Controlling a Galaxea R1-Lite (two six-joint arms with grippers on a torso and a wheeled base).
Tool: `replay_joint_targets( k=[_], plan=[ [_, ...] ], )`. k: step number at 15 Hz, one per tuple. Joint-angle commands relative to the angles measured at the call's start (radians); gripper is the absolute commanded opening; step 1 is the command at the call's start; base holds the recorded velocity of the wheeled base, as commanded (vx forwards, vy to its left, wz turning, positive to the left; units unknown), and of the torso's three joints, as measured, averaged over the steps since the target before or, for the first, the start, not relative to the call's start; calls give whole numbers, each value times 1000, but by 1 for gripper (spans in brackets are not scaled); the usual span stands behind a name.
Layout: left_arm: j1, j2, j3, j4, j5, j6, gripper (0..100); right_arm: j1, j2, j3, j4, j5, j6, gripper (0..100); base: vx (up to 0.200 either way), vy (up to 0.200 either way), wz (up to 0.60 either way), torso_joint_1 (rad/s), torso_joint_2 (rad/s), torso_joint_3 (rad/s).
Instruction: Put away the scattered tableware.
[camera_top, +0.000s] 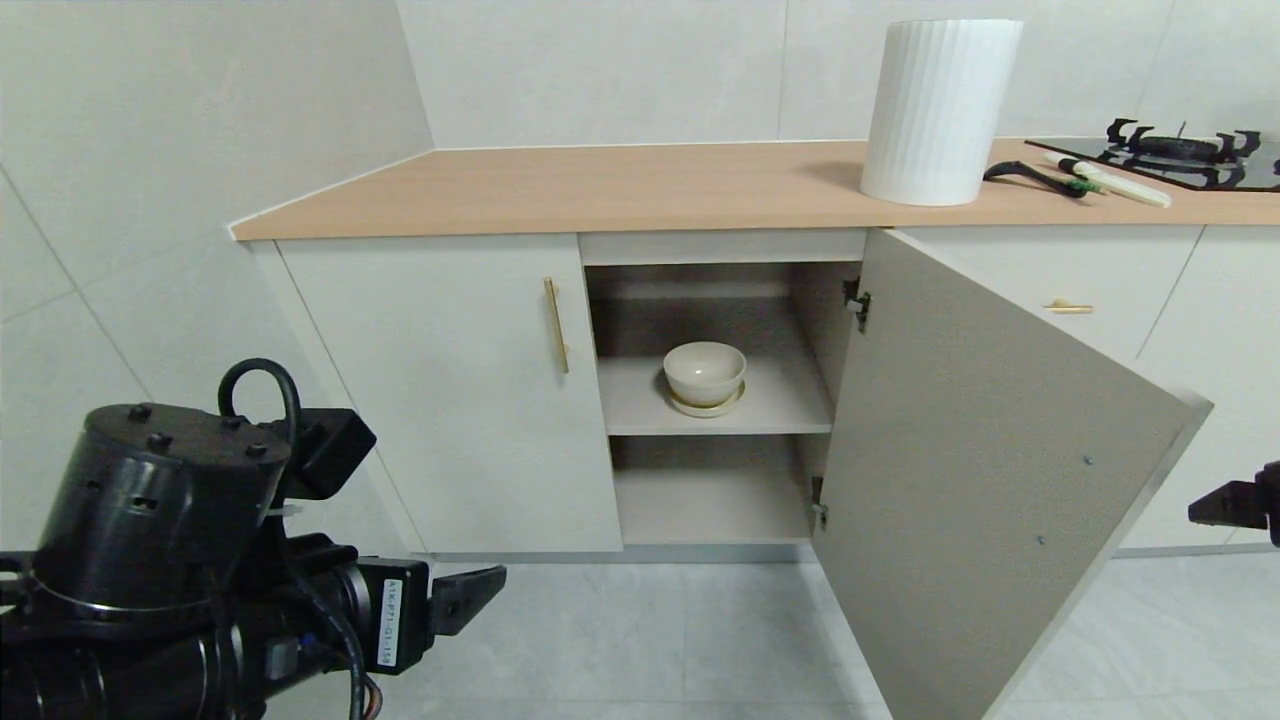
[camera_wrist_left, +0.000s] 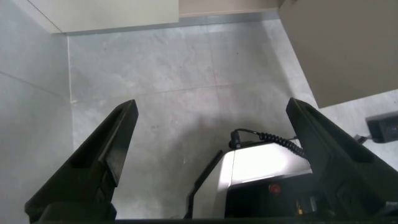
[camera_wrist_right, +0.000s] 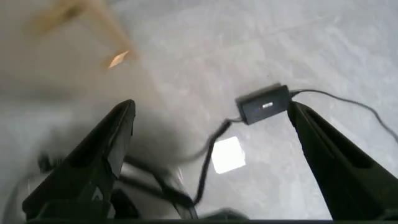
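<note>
Bowl (camera_top: 704, 372): round, cream, smooth glaze. It sat on a shallow matching plate (camera_top: 690, 408) on the upper shelf (camera_top: 785, 395) of the open cabinet, near the centre of the head view. The door (camera_top: 980, 460), a flat matte panel, stood wide toward 4 o'clock.

Left gripper (camera_wrist_left: 212, 109) at 8 o'clock: fingers spread, empty. Right gripper (camera_wrist_right: 211, 109) at 3 o'clock, past the door edge: likewise spread and empty.

At 1 o'clock a black curved utensil (camera_top: 1035, 177) and a slim white utensil (camera_top: 1110, 185) lay on the wood-tone counter (camera_top: 600, 185), beside a ribbed white cylinder (camera_top: 940, 110).

Judgement: these probably go next. Pinch across mid-handle, clear of the cylinder and the door edge.
</note>
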Motion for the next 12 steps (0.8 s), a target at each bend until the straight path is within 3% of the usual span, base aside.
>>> replay_joint_targets(
  k=[1, 7, 12],
  plan=[
    [0, 2, 0, 1, 1, -1, 100, -55, 64, 2, -69, 2, 6, 100, 0, 0, 0, 0, 0, 0],
    [0, 3, 0, 1, 0, -2, 100, -73, 123, 13, -147, 10, 13, 100, 0, 0, 0, 0, 0, 0],
    [0, 2, 0, 1, 0, -1, 100, -8, 163, 72, -286, 7, 67, 100, 0, 0, 0, 0, 0, 0]
  ],
)
